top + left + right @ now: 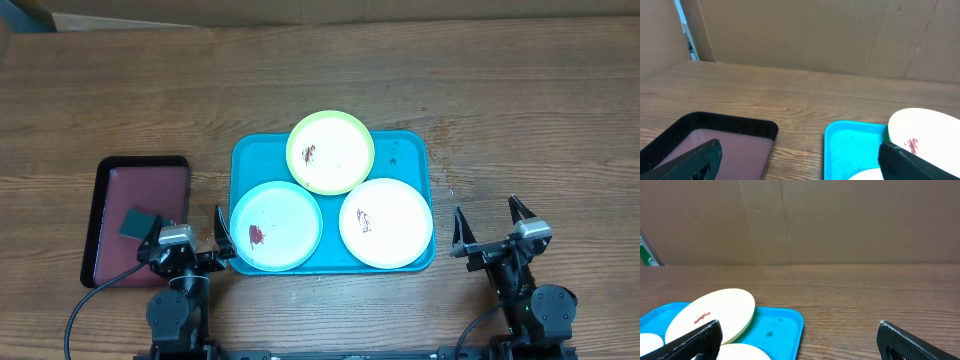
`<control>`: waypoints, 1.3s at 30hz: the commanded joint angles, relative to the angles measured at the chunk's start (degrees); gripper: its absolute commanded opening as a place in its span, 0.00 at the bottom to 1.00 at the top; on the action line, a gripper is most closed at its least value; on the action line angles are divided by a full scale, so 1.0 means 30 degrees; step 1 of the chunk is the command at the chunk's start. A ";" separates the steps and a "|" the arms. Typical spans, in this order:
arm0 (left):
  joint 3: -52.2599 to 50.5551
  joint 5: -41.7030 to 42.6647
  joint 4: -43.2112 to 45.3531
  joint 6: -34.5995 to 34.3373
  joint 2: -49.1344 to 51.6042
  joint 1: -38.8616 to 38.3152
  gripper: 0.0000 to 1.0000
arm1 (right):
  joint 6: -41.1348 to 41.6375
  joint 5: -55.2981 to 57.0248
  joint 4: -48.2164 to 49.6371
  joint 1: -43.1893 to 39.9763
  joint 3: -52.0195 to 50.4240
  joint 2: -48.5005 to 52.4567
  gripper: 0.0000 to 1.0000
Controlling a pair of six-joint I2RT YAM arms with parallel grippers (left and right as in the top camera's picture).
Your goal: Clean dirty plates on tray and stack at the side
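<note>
The turquoise tray (410, 150) lies in the middle of the table. On it lie three plates: a yellow-green plate (340, 140) at the back with a dark smudge, a light blue plate (285, 215) at front left with a red smudge, and a white plate (395, 225) at front right with a dark smudge. My left gripper (190, 242) is open and empty, between the dark red tray and the turquoise tray. My right gripper (492, 232) is open and empty, right of the tray. The left wrist view shows the tray (850, 150); the right wrist view shows the yellow-green plate (715, 312).
A dark red tray (120, 190) with a black rim lies at the left; a dark green square pad (138, 223) lies on it. A cardboard wall (840, 220) stands behind the table. Bare wood table (520, 100) lies at the back and right.
</note>
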 commanded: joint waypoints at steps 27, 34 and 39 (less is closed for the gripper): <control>0.1246 1.4229 1.1198 -1.1519 -0.0197 -0.0087 1.00 | -0.0066 0.0270 0.0066 -0.0073 -0.0197 -0.0189 1.00; 1.0907 0.8291 -0.2288 -0.3497 0.3628 -0.0073 1.00 | -0.0066 0.0270 0.0066 -0.0073 -0.0197 -0.0189 1.00; 1.7857 0.6164 -1.1417 -0.1005 1.0710 -0.0073 1.00 | -0.0066 0.0270 0.0066 -0.0073 -0.0197 -0.0189 1.00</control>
